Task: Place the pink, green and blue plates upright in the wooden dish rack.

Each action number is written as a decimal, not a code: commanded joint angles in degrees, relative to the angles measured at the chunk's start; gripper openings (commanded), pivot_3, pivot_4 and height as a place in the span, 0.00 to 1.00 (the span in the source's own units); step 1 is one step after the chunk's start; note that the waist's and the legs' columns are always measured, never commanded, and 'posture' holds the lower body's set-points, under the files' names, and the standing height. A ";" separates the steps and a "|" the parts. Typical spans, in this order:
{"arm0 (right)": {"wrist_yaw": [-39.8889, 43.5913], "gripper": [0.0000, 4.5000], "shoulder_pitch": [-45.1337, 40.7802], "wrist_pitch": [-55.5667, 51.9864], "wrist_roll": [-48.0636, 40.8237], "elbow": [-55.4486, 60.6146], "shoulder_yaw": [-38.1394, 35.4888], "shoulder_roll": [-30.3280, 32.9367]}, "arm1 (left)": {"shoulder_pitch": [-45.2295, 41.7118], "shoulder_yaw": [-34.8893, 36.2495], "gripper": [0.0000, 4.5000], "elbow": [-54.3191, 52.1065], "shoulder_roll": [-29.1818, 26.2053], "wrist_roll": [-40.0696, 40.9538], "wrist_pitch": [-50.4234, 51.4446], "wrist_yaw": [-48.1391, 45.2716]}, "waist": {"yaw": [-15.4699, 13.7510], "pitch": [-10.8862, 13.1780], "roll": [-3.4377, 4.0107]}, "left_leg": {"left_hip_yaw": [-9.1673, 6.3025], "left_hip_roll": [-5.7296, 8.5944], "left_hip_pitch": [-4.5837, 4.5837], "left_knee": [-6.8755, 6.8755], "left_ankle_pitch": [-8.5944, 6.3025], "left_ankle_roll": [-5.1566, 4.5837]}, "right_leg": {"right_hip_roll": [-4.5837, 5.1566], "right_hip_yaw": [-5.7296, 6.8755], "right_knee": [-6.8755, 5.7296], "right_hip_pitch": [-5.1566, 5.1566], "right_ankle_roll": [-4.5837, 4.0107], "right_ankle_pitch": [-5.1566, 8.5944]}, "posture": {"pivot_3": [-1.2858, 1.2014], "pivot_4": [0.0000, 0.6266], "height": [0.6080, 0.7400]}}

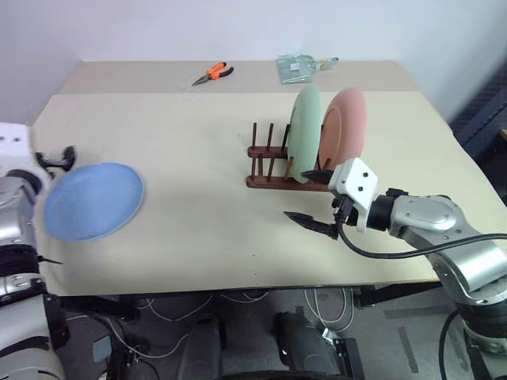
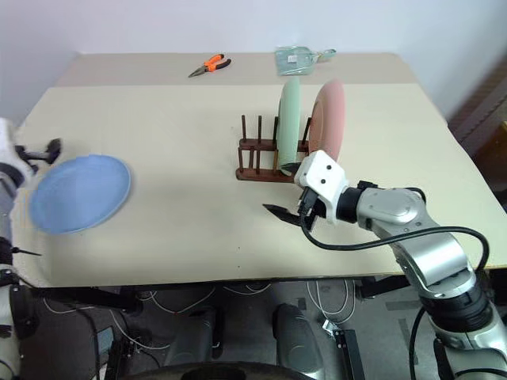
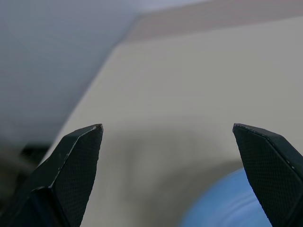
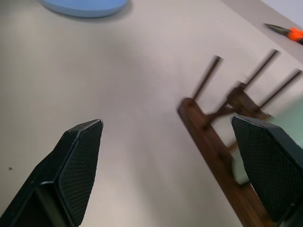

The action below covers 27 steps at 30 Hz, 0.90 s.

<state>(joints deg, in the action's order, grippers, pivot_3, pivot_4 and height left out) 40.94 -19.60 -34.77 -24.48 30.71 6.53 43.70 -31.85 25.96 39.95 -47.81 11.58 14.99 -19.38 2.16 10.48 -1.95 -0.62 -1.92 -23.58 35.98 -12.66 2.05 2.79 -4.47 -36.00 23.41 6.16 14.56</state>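
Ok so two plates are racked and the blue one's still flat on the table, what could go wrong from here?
1. The blue plate lies flat near the table's left front edge; a poor pick by the open left gripper could push it off.
2. The open right gripper hangs close to the wooden dish rack; a swing could knock the upright green plate and pink plate.

Right arm (image 1: pixel 444 229), lower right of frame: silver-grey rounded shells, black joint bands, a white angular wrist block, a black cable looped beneath. Fingers (image 4: pixel 80 165): black, wedge-shaped, fine cross-hatched pads. Left arm (image 1: pixel 16 237), left edge: silver-grey and white housings.
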 commanded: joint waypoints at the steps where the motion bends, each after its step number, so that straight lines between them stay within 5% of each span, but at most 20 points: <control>1: 1.15 0.98 -1.05 2.30 1.91 -1.12 1.10 -1.05 | 4.71 2.99 1.00 -2.61 0.30 4.49 5.25 -3.82 | -0.24 0.00 -0.01 | 0.02 0.02 0.00 0.00 0.00 0.00 | 0.04 0.00 0.01 -0.01 -0.01 0.00 | 0.52 0.24 0.94; 6: 2.92 0.98 -1.57 4.12 3.42 -2.86 2.13 -1.90 | 14.08 5.42 1.00 -13.16 3.73 10.56 15.46 -6.60 | -0.64 -0.07 -0.16 | 0.06 -0.02 -0.01 0.00 -0.01 0.03 | 0.18 0.06 -0.01 0.00 -0.05 0.00 | 0.52 0.24 0.94; 9: 3.37 1.00 -2.18 4.37 3.83 -3.21 2.20 -2.67 | 17.21 6.16 0.82 -16.86 5.39 12.12 19.55 -5.31 | -0.88 -0.07 -0.13 | 0.08 -0.03 0.02 -0.04 -0.01 0.04 | 0.28 0.06 0.00 0.00 -0.08 0.00 | 0.52 0.24 0.94; 16: 3.30 1.00 -2.77 4.60 6.07 -3.81 2.27 -3.16 | 16.83 8.13 0.01 -21.90 9.39 15.85 23.09 -2.85 | -1.48 -0.10 -0.08 | 0.24 0.06 0.05 -0.08 -0.01 0.04 | 0.84 0.37 0.03 0.00 -0.08 0.00 | 0.52 0.24 0.94; 27: 0.73 1.00 -9.03 11.86 17.70 -1.45 9.06 -5.31 | 2.05 -5.73 0.01 -40.86 15.77 16.20 19.36 -5.33 | -1.48 -0.15 -0.12 | 0.31 0.11 -0.71 0.09 0.03 0.11 | 1.07 0.76 0.47 0.18 -0.15 -0.09 | 0.52 0.24 0.94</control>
<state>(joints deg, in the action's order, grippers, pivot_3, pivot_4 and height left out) 42.82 -26.30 -26.05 -9.75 26.68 14.23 39.27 -27.09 22.49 3.93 -31.27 27.89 34.72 -24.09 0.68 10.34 -2.06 -0.29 -1.73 -24.36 36.08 -12.63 2.16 3.83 -3.71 -35.50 23.65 6.02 14.47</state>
